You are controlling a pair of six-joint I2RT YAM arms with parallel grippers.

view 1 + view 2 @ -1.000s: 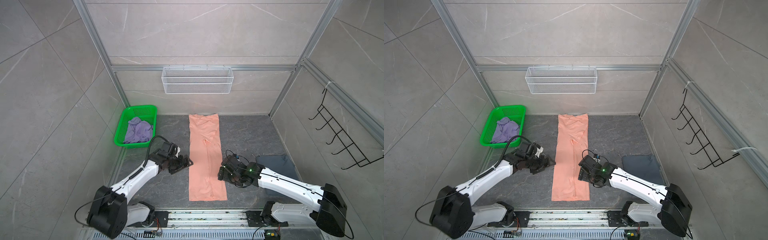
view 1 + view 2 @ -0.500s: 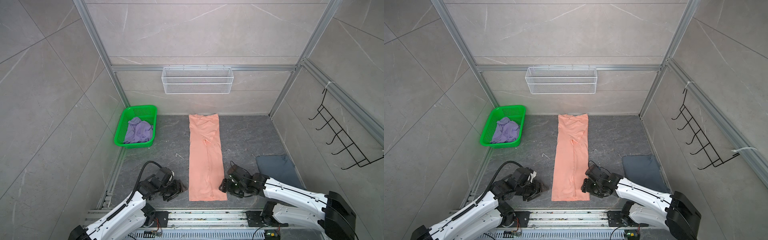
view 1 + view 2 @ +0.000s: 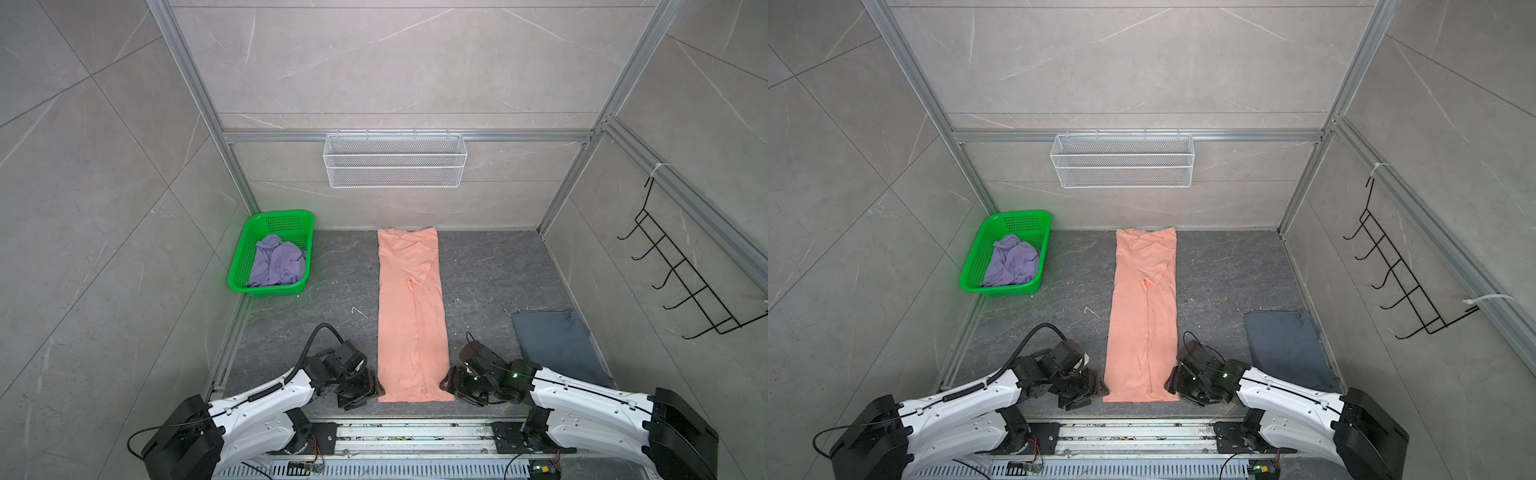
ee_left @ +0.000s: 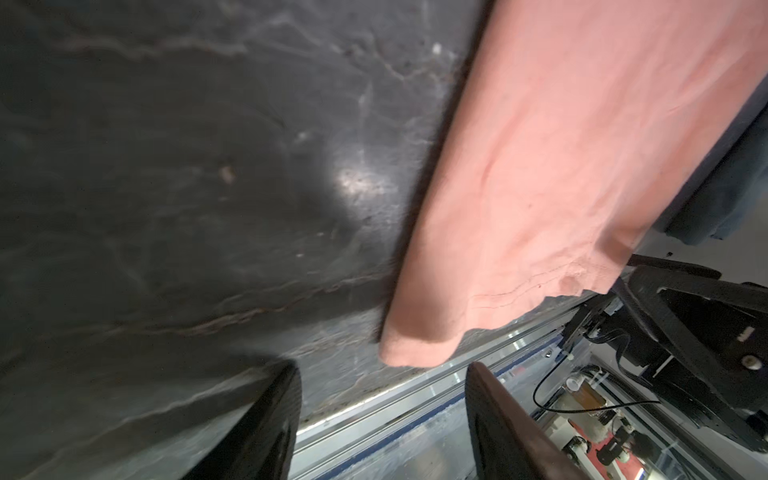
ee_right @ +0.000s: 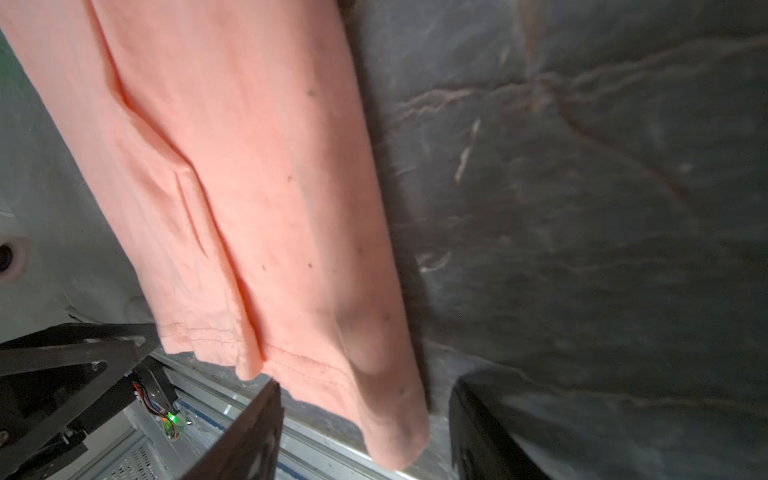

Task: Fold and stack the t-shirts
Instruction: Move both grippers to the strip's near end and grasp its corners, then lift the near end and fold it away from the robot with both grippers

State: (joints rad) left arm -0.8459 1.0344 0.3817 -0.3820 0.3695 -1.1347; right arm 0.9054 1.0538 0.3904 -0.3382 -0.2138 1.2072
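Grey tabletop (image 3: 332, 299) below, my left gripper (image 3: 375, 390) and right gripper (image 3: 444, 384) spread wide, a peach t-shirt (image 3: 411, 324) hem corner at each mouth, set for the fold.

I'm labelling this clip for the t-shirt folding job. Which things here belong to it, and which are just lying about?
Belong to the job: peach-pink t-shirt, laid out in a long strip; lavender t-shirt, crumpled in the green basket; blue-grey t-shirt, flat on the right.
Just lying about: green basket; white wire shelf; black hook rack.
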